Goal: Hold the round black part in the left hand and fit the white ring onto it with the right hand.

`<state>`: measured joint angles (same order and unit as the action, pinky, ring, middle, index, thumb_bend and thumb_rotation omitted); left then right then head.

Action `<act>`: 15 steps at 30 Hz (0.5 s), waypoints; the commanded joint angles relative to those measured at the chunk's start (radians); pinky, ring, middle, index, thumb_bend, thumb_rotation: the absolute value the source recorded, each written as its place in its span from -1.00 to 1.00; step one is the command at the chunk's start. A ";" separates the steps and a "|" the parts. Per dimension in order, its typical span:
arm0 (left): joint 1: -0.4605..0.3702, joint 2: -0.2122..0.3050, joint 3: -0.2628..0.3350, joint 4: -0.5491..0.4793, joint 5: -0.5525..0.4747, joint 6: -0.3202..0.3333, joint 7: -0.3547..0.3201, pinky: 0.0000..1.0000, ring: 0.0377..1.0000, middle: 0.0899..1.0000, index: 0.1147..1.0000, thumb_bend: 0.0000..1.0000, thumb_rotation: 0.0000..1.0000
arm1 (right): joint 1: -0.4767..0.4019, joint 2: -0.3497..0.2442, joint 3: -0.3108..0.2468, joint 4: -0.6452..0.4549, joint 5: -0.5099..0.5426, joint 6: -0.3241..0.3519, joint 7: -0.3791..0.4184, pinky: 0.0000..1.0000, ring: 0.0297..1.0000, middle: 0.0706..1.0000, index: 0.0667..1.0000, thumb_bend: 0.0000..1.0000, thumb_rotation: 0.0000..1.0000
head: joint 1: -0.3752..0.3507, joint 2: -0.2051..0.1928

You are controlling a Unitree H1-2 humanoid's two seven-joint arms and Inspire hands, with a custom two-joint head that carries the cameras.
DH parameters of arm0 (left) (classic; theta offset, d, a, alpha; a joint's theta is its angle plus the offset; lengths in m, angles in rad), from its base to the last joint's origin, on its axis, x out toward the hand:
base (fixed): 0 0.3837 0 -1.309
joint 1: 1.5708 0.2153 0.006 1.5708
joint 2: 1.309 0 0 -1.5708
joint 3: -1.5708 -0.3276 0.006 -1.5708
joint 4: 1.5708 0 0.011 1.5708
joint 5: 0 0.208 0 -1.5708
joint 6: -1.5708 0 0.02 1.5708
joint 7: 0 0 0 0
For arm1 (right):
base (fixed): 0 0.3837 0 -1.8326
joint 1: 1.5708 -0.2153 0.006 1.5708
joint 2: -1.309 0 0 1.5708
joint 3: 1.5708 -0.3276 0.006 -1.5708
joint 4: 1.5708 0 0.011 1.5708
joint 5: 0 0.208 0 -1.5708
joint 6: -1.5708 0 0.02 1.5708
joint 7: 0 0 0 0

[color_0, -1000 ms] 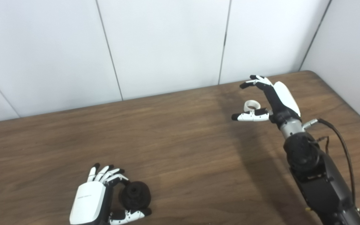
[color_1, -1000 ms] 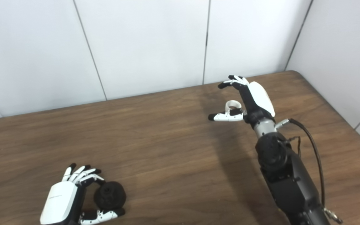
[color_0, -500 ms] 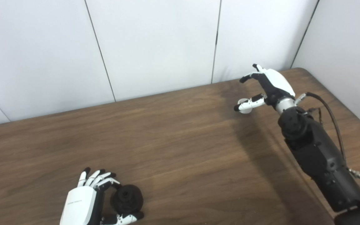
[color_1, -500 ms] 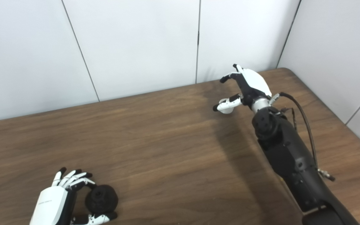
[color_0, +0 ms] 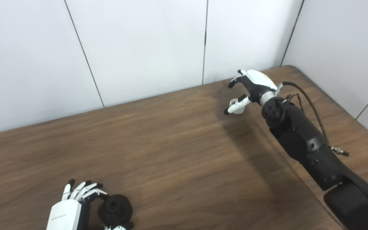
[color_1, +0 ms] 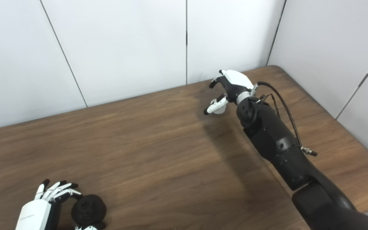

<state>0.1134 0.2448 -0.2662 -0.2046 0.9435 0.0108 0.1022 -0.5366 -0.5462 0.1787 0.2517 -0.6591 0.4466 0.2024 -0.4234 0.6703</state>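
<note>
The round black part [color_0: 115, 209] rests on the wooden table [color_0: 171, 153] at the near left. My left hand [color_0: 70, 209] is curled round it, fingers [color_0: 88, 193] over its top and the thumb under its near side. The white ring [color_0: 238, 109] lies on the table at the far right, partly hidden by my right thumb. My right hand [color_0: 251, 86] hovers over the ring, open, with its fingers arched above it and apart from the thumb. In the right eye view the ring [color_1: 219, 108] shows just below that hand [color_1: 232, 83].
White wall panels [color_0: 139, 48] stand right behind the table's far edge and along its right side. The table's rounded far right corner [color_0: 291, 67] is close behind the right hand. A black cable [color_0: 311, 105] loops off the right forearm.
The camera has shifted, sliding the whole scene left. My right arm has stretched farther out and the hand has dropped lower over the ring. The left hand has kept its hold.
</note>
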 commanded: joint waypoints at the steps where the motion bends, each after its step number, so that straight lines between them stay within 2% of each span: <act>1: 0.001 0.016 0.010 -0.014 0.013 0.007 -0.007 1.00 0.73 0.50 -0.17 0.05 -0.89 | -0.065 -0.042 -0.002 -0.003 -0.022 0.006 -0.008 1.00 1.00 1.00 0.44 0.83 -0.45 | 0.003 0.001; 15: 0.006 0.011 0.009 -0.028 0.009 0.009 -0.006 1.00 0.73 0.50 -0.17 0.05 -0.89 | -0.099 -0.043 0.013 0.089 -0.056 0.022 0.016 1.00 1.00 1.00 0.41 0.80 -0.50 | 0.014 0.002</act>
<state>0.1167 0.2436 -0.2655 -0.2116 0.9434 0.0204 0.0995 -0.5794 -0.5573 0.1959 0.3505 -0.6949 0.4639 0.2267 -0.4080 0.6719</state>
